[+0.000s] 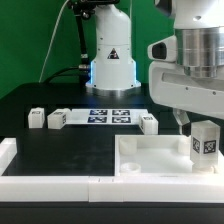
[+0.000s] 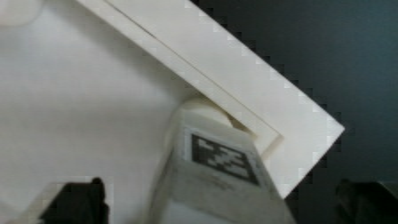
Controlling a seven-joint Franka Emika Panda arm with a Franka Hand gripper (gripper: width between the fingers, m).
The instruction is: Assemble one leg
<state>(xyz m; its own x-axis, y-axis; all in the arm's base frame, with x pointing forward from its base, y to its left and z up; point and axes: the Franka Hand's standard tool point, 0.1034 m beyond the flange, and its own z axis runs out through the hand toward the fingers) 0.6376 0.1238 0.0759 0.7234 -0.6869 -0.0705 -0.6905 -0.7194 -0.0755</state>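
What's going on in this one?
The arm hangs over the corner of the white tray-like part at the exterior view's right, where one leg stands upright. In the wrist view the fingers are spread on either side of the leg, clear of it. Whether the leg is seated in a socket cannot be told. Three spare legs wait beside the marker board.

A plain green wall [image 1: 30,40] fills the far side, softly and evenly lit. Before it lies a matt black table [image 1: 60,150]. A low white rail [image 1: 50,186] edges its near side, rising at the exterior view's left corner. The marker board [image 1: 105,115] lies flat farther back.
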